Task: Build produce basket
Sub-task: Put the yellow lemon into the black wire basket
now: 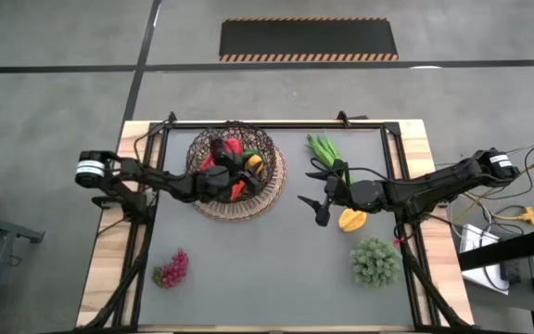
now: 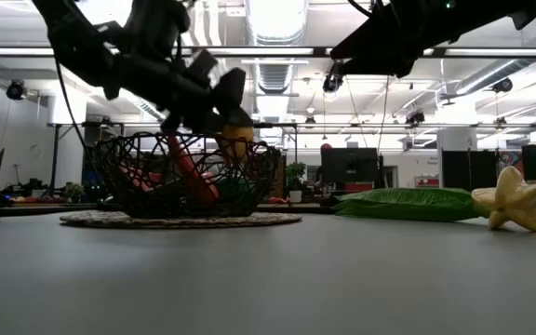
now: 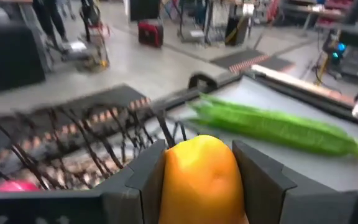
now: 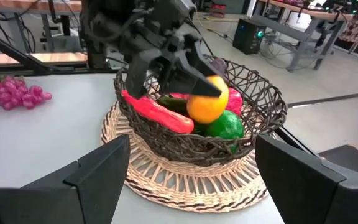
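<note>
One bunch of red grapes (image 1: 171, 268) lies alone near the table's front left, well apart from the single wire basket (image 1: 269, 190) on its tan woven mat (image 4: 185, 177), where the left gripper (image 4: 199, 79) hangs over the bowl, its fingers pinching one orange (image 4: 207, 101) above a red pepper (image 4: 157, 112) and a green piece (image 4: 224, 125). To the right, the right gripper (image 1: 320, 211) hovers with its fingers spread wide, empty. One bundle of long green stalks (image 1: 327, 154) lies just behind it, its long axis running front to back, one yellow star fruit (image 1: 351, 220) lies just beside it, and one leafy green head (image 1: 375, 261) sits nearer the front.
</note>
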